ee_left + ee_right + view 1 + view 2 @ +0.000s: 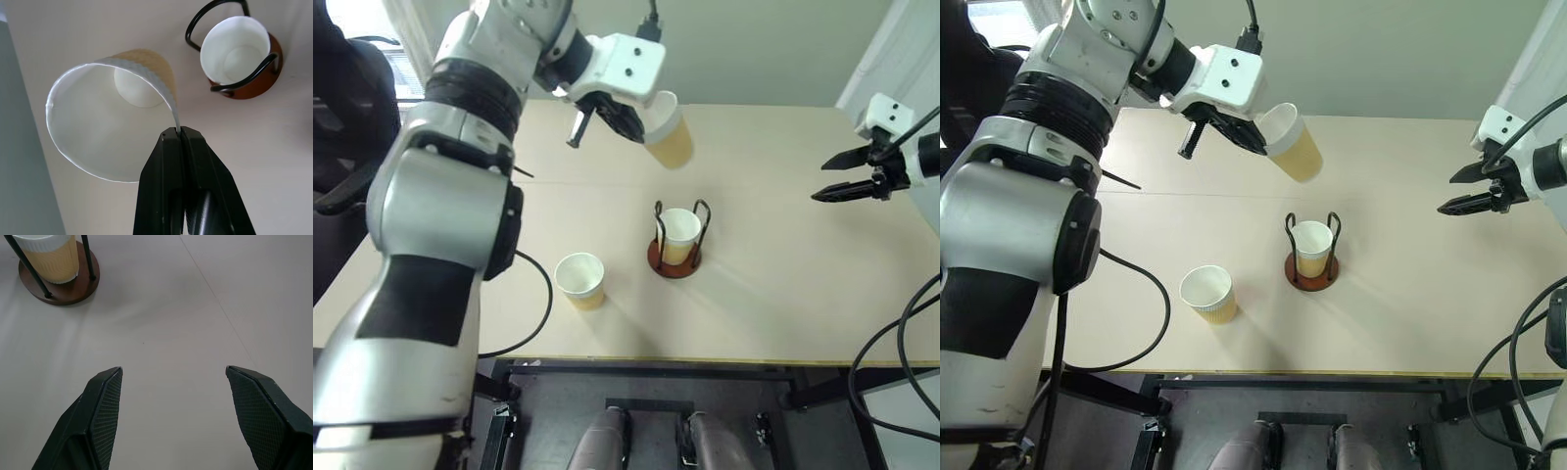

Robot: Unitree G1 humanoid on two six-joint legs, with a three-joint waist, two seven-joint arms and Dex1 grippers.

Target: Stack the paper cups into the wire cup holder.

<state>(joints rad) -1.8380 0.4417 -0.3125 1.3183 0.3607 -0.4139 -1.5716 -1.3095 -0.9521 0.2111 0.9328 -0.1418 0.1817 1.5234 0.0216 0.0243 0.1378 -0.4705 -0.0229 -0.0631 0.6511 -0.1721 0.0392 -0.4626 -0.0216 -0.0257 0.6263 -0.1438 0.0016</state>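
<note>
**One cup in the air, one in the holder, one waiting**

The left gripper (180, 134) hung in the upper middle of the frame, its black fingers pinched tight on the rim of a paper cup (669, 132), which tilted with its tan wall slanting down toward the table (783, 245). Just below it, near the centre of the frame, stood the wire cup holder (675, 257), with a second cup (680, 233) seated upright between its black loops. A third cup (580, 280) stood upright on the table, to the lower left of the holder and apart from it. At the right edge, the right gripper (847, 174) hovered above the table with its fingers spread wide, holding nothing.
</note>
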